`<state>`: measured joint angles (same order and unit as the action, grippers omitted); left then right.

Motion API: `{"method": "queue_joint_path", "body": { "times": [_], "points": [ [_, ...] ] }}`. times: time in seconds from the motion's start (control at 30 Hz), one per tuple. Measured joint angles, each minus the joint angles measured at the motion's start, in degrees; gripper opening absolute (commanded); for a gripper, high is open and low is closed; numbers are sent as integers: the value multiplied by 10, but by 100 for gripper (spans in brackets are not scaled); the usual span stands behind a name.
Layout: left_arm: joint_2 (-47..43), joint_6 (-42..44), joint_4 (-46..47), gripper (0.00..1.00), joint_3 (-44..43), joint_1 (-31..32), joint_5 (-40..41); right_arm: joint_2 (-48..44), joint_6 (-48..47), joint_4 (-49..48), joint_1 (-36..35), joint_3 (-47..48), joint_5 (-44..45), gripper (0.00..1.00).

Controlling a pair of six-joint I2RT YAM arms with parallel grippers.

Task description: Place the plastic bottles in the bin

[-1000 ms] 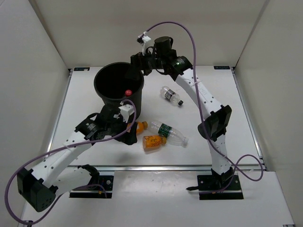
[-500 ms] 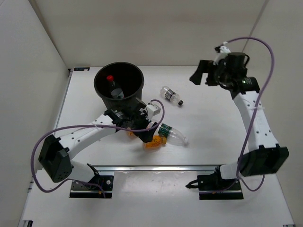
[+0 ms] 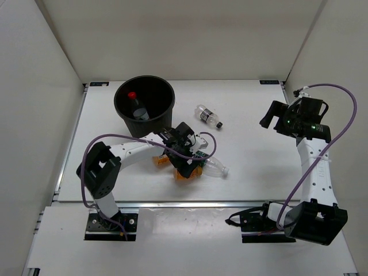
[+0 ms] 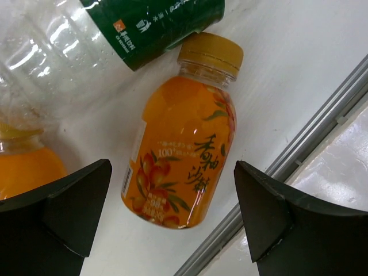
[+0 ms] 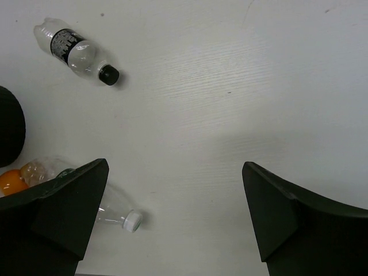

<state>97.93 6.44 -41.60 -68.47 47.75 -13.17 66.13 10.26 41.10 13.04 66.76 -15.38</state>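
The black bin (image 3: 150, 125) stands at the back left with the red-capped bottle (image 3: 135, 107) inside it. My left gripper (image 3: 187, 164) is open and hovers over a stubby orange bottle (image 3: 185, 174); in the left wrist view this bottle (image 4: 184, 144) lies on the table between the spread fingers (image 4: 69, 207). A second orange bottle (image 3: 159, 160) and the clear green-label bottle (image 3: 209, 164) lie beside it. The black-capped clear bottle (image 3: 208, 117) lies apart, further back. My right gripper (image 3: 270, 117) is open and empty, high at the right.
A metal rail (image 4: 299, 149) runs along the table's near edge, close to the orange bottle. The right wrist view shows the black-capped bottle (image 5: 75, 50), the green-label bottle's white cap (image 5: 133, 220) and the bin's edge (image 5: 8, 132).
My right arm swung from above the bin to the far right, and the red-capped bottle now lies in the bin. My left gripper moved right, over the orange bottle.
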Motion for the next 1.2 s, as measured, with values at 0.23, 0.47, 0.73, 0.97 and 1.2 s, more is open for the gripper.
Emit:
{"method": "queue_joint_path", "body": {
  "times": [0.23,0.47,0.73,0.97,1.2],
  "points": [
    [36,5,9,69,-1,4,-10,-9,-7,0,26,-19,11,99],
    [12,7,6,49,13,8,-14,-21,-15,-8,35,-22,14,99],
    [-175,-12,3,53,26,-7,-24,-25,-18,-41,0,-65,0,99],
    [-282,-90,127,64,-50,-67,73,-14,-16,-84,-33,-97,-37,99],
    [-299,-174,325,79,-14,-201,268,19,-15,-128,-67,-122,-46,99]
  ]
}}
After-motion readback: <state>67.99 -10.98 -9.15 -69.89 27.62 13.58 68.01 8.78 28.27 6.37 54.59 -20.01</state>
